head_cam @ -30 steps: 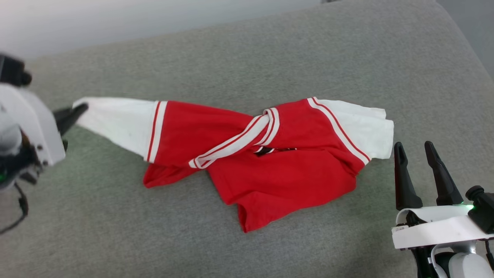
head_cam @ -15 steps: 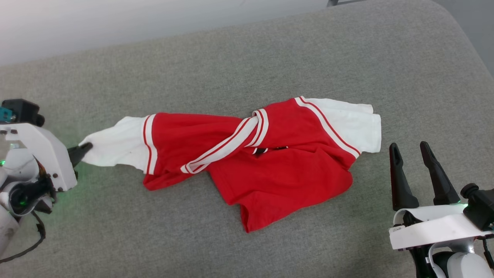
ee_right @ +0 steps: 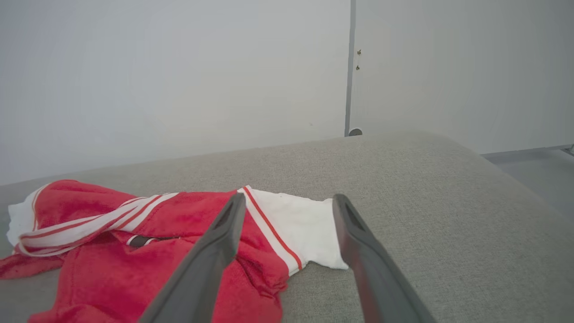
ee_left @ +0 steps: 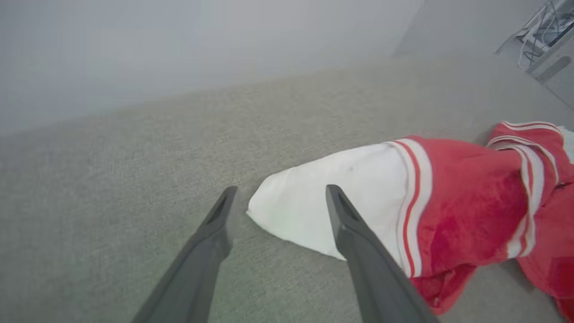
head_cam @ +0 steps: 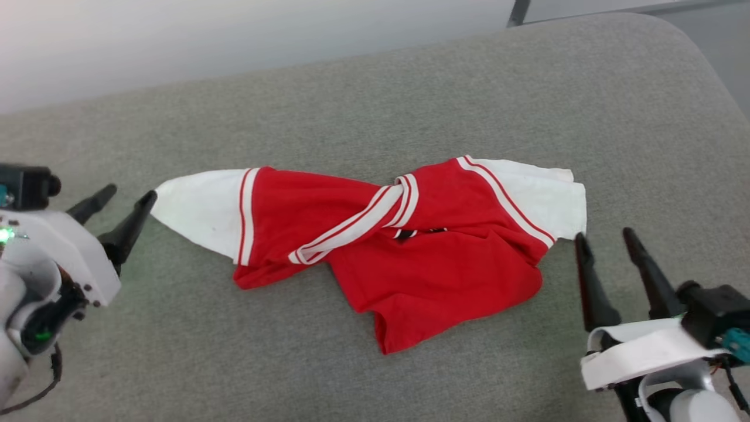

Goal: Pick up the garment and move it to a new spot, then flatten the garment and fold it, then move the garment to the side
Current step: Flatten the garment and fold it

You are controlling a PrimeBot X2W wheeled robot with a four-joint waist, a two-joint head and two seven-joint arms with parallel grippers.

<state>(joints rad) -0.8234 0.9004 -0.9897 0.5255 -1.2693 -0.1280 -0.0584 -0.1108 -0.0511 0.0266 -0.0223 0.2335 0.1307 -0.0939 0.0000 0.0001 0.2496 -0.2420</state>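
One garment [head_cam: 410, 252] is lying twisted across the middle of the grey cushion [head_cam: 410, 94], its two white sleeves [head_cam: 199, 211] pointing outward. Two grippers are flanking it: the left gripper [head_cam: 132, 192] and right gripper [head_cam: 604, 235] are both gaping wide, holding nothing (each just beside a sleeve). Flattening seems to be the step underway. Next, I'd judge, they're needing fresh grips to untwist the cloth.

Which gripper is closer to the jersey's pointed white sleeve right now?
Left. The left gripper is open right at the tip of the pointed white sleeve; the right gripper, also open, sits by the opposite sleeve, the whole jersey between.
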